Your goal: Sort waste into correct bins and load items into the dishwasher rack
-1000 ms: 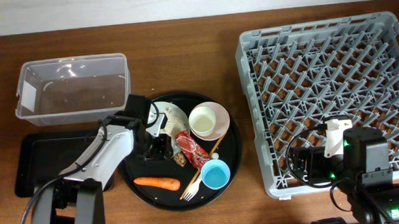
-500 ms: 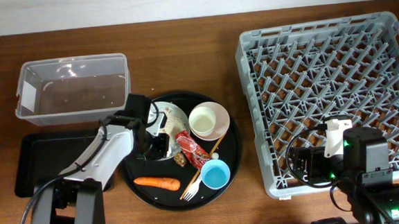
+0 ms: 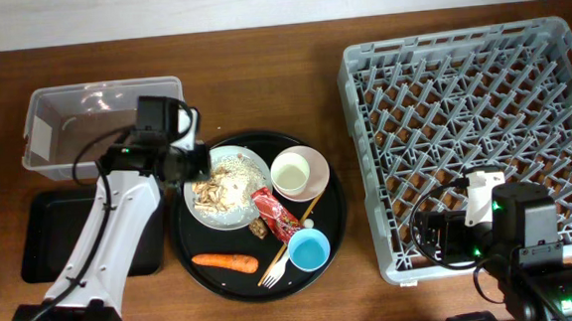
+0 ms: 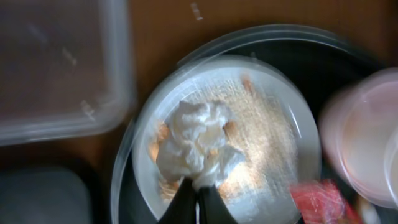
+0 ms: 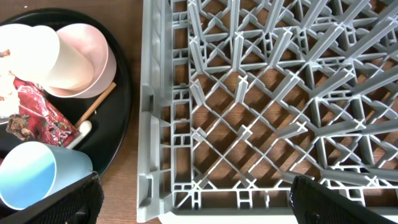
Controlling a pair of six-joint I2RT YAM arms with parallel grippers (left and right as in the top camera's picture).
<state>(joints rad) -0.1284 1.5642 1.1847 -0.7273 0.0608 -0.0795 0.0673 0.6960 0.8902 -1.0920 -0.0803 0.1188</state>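
2 bins sit at the far left: the clear tub and, in front of it, the shallow black tray, both within easy reach of your left arm. Next comes the left gripper, pinched fully together on 1 edge of the white tissue, over the tub-side rim of the white plate. That spot suits a short carry to a bin. Whether the wad clears the rice you cannot tell from the wrist view. The tissue is a crumpled lump with no real long axis, and its bulk spreads away from the fingertips. Further right on the round black tray, the red wrapper slants toward the blue cup. The carrot lies with its long axis running left to right. At the far right, over the near-left corner of the dishwasher rack, your right gripper holds nothing, its fingers spread as wide as they go. It is probably parked there to load dishes once the waste is gone.
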